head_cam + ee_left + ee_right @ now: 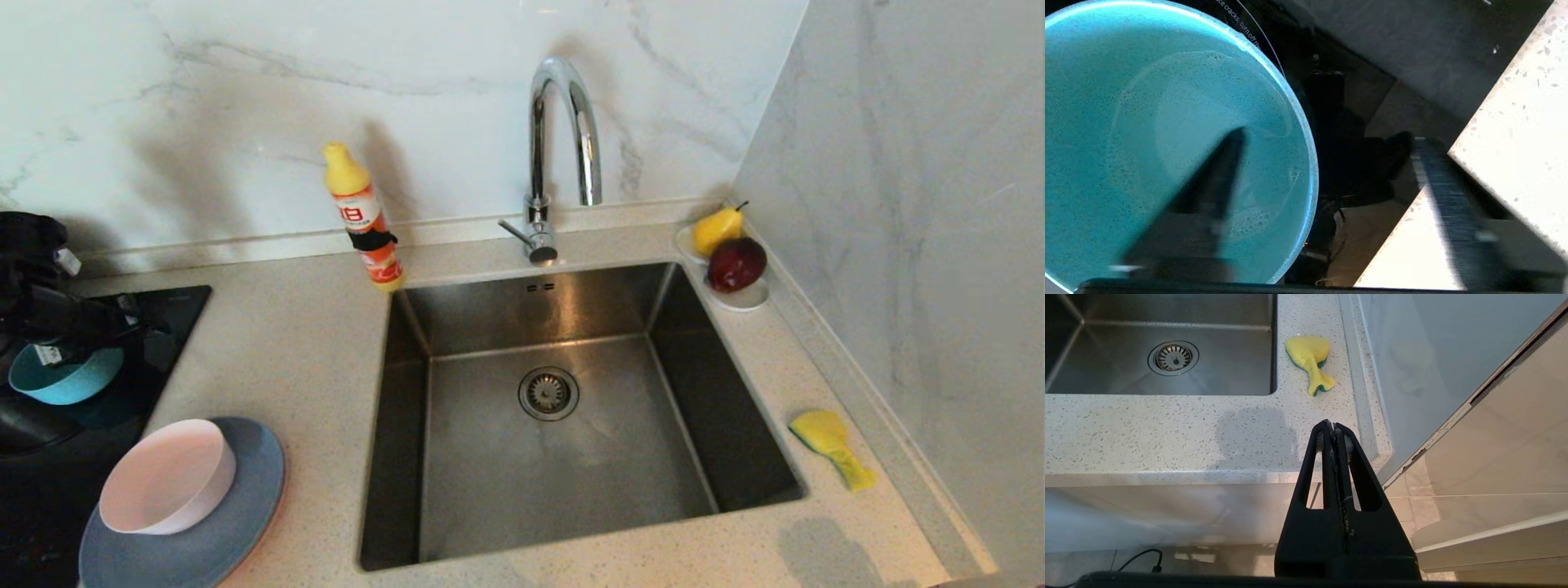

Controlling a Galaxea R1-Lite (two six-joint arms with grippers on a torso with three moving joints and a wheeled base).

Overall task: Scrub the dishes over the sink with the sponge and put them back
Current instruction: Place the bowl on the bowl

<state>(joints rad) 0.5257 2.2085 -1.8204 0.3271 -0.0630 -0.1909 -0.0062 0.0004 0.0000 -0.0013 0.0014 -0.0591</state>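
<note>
Left wrist view: the left gripper is spread wide over the teal bowl, one finger above the bowl's inside, the other outside its rim; nothing is gripped yet. The step in hand is judged to be picking up the first dish. Next, the fingers would need lowering astride the rim and closing, then the bowl carried over the sink.

In the head view the bowl sits on a black cooktop at nine o'clock, a pink dish on a grey-blue plate at seven, the sponge at four.

The right gripper is pressed closed, parked above the speckled counter edge. Marble walls are seen behind.
</note>
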